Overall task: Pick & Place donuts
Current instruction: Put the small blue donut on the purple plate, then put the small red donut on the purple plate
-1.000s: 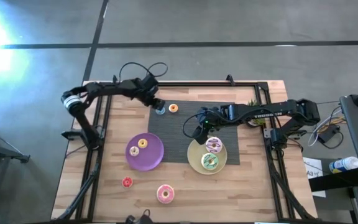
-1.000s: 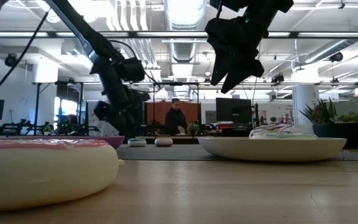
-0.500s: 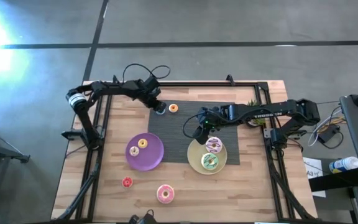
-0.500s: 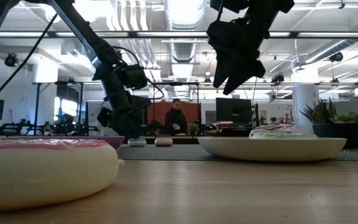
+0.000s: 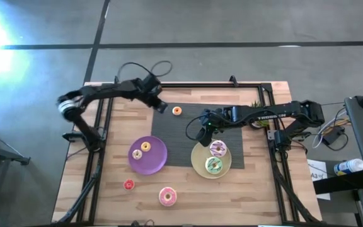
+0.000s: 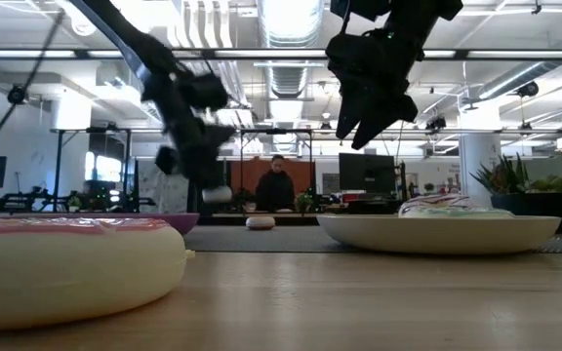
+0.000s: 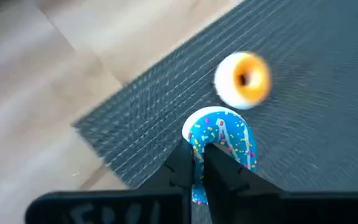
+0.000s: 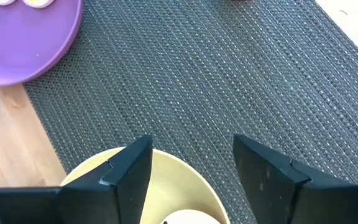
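My left gripper (image 5: 161, 108) hangs over the far left corner of the dark mat (image 5: 194, 120), shut on a blue sprinkled donut (image 7: 224, 138). An orange donut (image 5: 176, 111) lies on the mat just beside it. My right gripper (image 5: 200, 134) stands open with nothing between its fingers, above the far left rim of the pale-yellow plate (image 5: 198, 165). That plate carries a white streaked donut (image 5: 217, 148) and a green donut (image 5: 213, 165). The purple plate (image 5: 156, 162) holds a yellow donut (image 5: 146, 147). A red donut (image 5: 128, 185) and a pink donut (image 5: 167, 196) lie on the wood. My left gripper pinches the blue donut by the near part of its ring (image 7: 197, 144) between its two fingers, which come slanting down from above. The donut hangs at the fingertips, clear of the mat, as the low view shows (image 6: 217, 195).
The black frame rails (image 5: 106, 120) run along the table's left and far edges, and a plant (image 5: 257, 104) stands at the far right. Bare wood lies along the near edge, around the pink donut. In the low view a person (image 6: 276, 187) stands far behind the table.
My left gripper has shut on the blue donut and raised it off the mat, drawing slightly toward the table's far left. The orange donut has stayed in place. My right gripper has kept still and open.
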